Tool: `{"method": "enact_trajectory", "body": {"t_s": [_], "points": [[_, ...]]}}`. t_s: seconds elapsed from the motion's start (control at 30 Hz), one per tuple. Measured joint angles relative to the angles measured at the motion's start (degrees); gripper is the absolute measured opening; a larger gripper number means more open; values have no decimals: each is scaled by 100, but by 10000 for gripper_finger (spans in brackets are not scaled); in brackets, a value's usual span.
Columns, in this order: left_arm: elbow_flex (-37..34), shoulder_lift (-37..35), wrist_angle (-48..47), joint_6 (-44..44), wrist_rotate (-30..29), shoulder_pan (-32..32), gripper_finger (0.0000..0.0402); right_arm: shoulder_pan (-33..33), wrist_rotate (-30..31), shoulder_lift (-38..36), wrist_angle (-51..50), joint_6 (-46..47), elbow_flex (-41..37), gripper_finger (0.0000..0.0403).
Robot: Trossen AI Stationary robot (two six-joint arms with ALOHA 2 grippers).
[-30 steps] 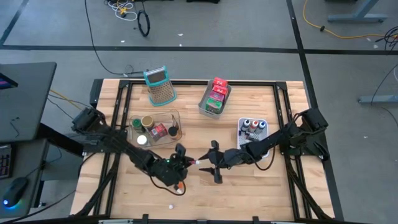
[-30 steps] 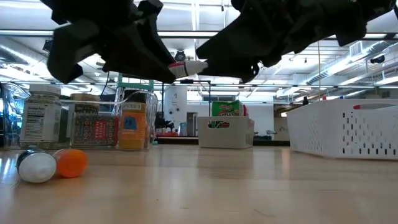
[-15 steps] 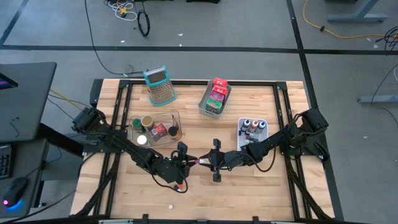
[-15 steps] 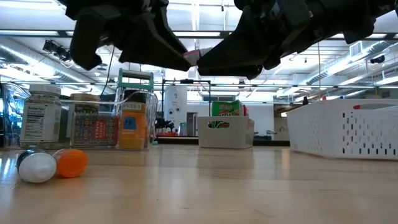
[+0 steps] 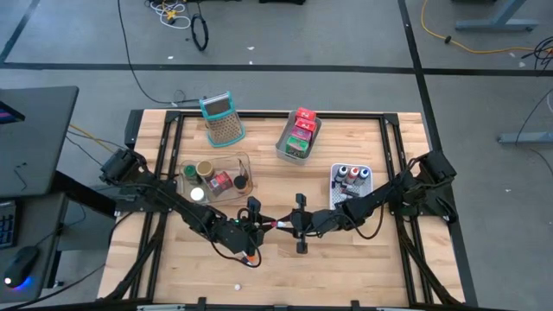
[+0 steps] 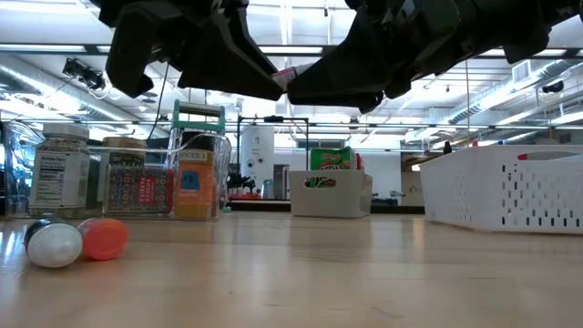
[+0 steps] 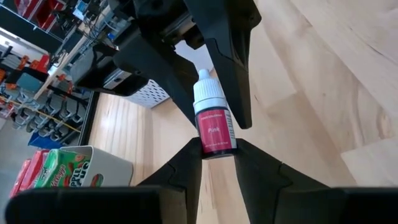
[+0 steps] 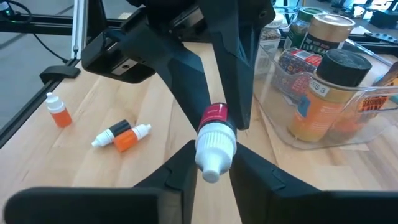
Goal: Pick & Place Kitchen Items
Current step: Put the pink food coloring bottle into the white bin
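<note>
From above, the left gripper [image 5: 257, 224] and the right gripper [image 5: 291, 226] meet tip to tip over the middle of the wooden table [image 5: 346, 259], nearer its front edge, with a small pink dropper bottle with a white cap [image 5: 275, 225] held between them. A clear plastic bin of jars [image 5: 243, 164] sits toward the table's left edge, a grey basket of red and green packets [image 5: 286, 149] near the back edge, and a white tray of small capped bottles [image 5: 367, 177] toward the right edge. From table height, both grippers hang above the surface, and a white-capped and an orange-bodied bottle [image 6: 77, 242] lie at the left. In the left wrist view, the left gripper [image 7: 217, 149] is clamped narrowly on the bottle's [image 7: 212, 124] pink body. In the right wrist view, the right gripper [image 8: 211, 152] pinches its white cap [image 8: 213, 145].
</note>
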Motion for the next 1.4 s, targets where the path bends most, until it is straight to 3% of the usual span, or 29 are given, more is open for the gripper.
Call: {"method": "enact_trajectory", "body": {"t_s": [0.3, 0.67, 0.9, 1.13, 1.27, 1.4], "points": [[0, 0, -87, -122, 18, 85, 98, -7, 40, 0, 26, -59, 0, 142], [-4, 0, -164, -425, 7, 85, 98, -20, 34, 0, 7, -155, 0, 74], [-4, 0, -156, -427, 2, 85, 106, -21, 12, 0, 8, -153, 0, 90], [-4, 0, -143, -539, -23, 90, 146, -20, -5, -2, -31, -154, 0, 77], [-4, 2, -166, -687, -324, 79, 172, -14, 61, -282, -731, -53, 0, 80], [-7, 2, -227, -981, -393, -3, 186, 52, 503, -943, -2183, 394, -2, 81]]}}
